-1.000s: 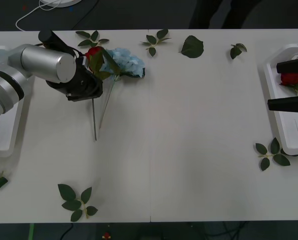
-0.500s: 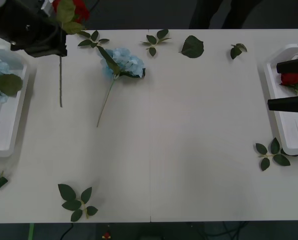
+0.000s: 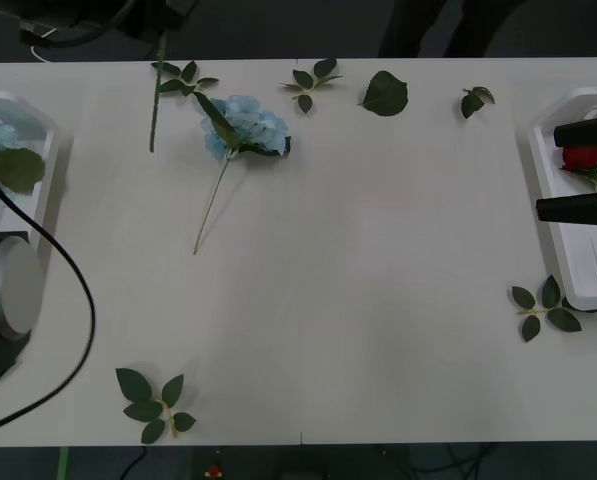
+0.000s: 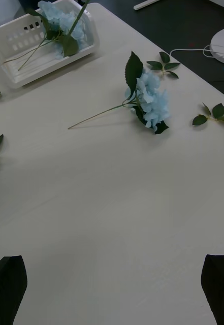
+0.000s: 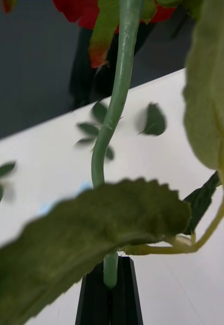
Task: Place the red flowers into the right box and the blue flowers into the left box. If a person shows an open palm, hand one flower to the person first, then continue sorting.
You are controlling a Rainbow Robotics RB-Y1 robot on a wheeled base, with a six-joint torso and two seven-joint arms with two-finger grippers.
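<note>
The table point(image 3: 358, 300) takes up most of what I see in front of me, with the left box point(image 3: 40, 130) at its left edge and the right box point(image 3: 553, 190) at its right edge. The left box already has a blue flower point(image 4: 58, 20) in it, and the right box has a rose point(image 3: 586, 157). One more blue flower point(image 3: 246, 124) lies on the table left of centre near the far edge, its stem running toward the near side, well apart from either box. Loose leaf sprigs point(image 3: 150, 400) are scattered around the edges; those I leave alone. My left gripper point(image 5: 110, 292) is lifted high over the far left corner, its two black fingers pressed together on the stem of a red rose point(image 5: 117, 96); in the front view that stem point(image 3: 156, 95) hangs down from the top edge, clear of the table. My right gripper point(image 3: 578, 170) hovers over the right box with its fingers spread wide and nothing between them. I judge the step in hand to be carrying this rose across to the right box. Next I need a long sweep to the right with the dangling stem held above the blue flower, then pass the rose to my open right gripper, letting go as it closes on it. I see no open palm.
</note>
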